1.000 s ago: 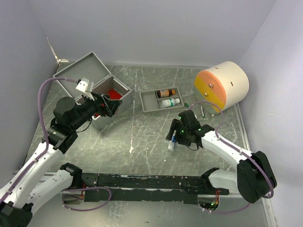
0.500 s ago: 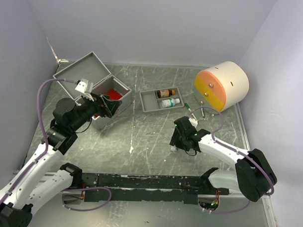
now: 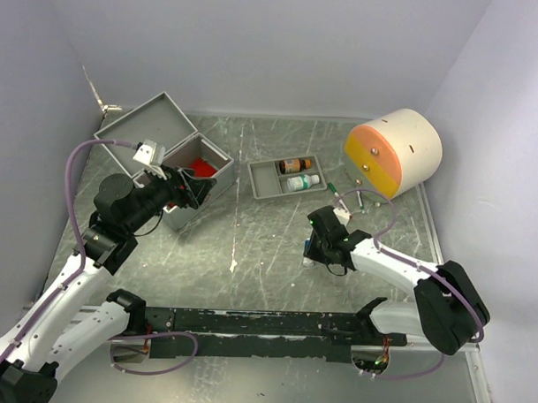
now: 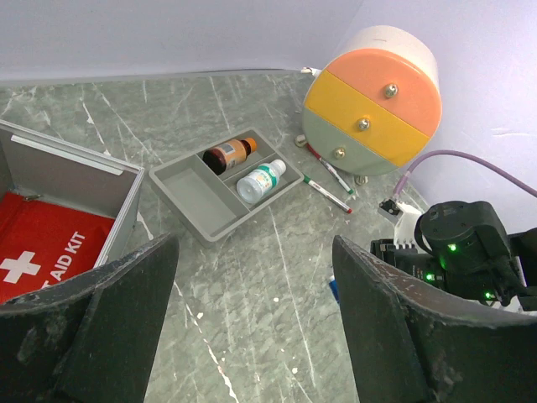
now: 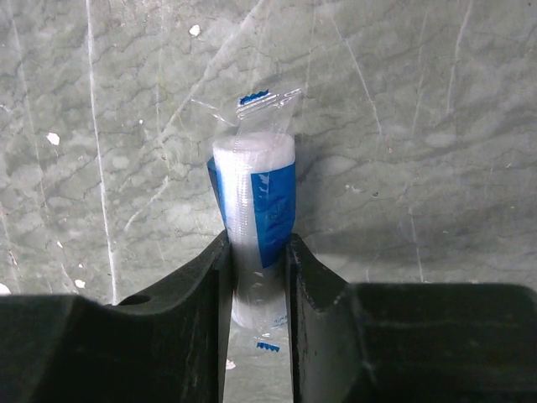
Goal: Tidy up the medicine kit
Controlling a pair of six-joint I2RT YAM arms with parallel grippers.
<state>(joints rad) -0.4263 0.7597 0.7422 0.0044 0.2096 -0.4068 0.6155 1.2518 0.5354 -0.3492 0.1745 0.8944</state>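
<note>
Plastic-wrapped white-and-blue roll point(image 5: 256, 180) sits pinched between right fingers point(image 5: 201, 285).
Left fingers point(image 4: 109, 311) stand wide open at the surface's point(image 3: 251, 219) 10 o'clock.

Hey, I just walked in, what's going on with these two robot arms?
They're sorting a medicine kit. The right pincer grips a wrapped white-and-blue roll lying on the table. The left pincer hangs open and empty by the open kit, which has a red first-aid pouch inside. A grey tray nearby holds a brown bottle and a white bottle.
</note>
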